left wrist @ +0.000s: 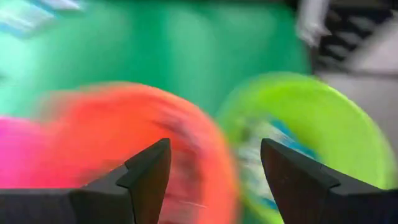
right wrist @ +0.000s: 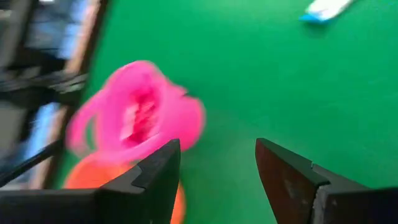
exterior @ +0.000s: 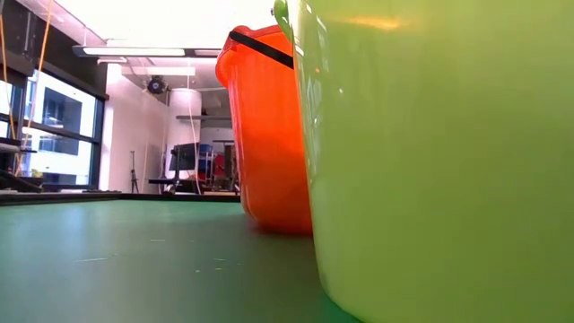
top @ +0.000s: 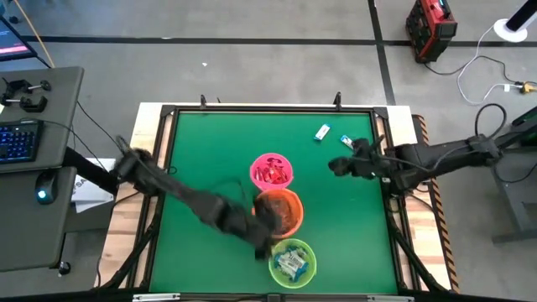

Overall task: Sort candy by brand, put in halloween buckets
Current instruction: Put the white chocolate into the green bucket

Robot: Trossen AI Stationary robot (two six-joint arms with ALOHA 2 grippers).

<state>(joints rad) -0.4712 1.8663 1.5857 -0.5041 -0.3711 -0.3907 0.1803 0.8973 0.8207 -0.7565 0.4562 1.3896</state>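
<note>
Three halloween buckets stand in a row on the green mat: pink (top: 271, 170) with red candy inside, orange (top: 284, 210), and lime green (top: 292, 260) with blue-and-white candy inside. Two blue-and-white candies (top: 322, 132) (top: 346, 140) lie flat on the mat at the far right. My left gripper (top: 265, 235) hovers open and holding nothing, at the near left rim of the orange bucket (left wrist: 124, 137), beside the green one (left wrist: 311, 124). My right gripper (top: 334, 165) hangs open with nothing in it, right of the pink bucket (right wrist: 140, 112); one loose candy (right wrist: 326, 7) shows beyond it.
The right side of the low view is filled by the green bucket's wall (exterior: 430, 152) and the orange bucket (exterior: 265, 135) behind it. Bare green mat (top: 210, 151) lies left of the buckets. A wooden frame (top: 155, 143) borders the table; a keyboard desk (top: 25, 143) stands beyond the left edge.
</note>
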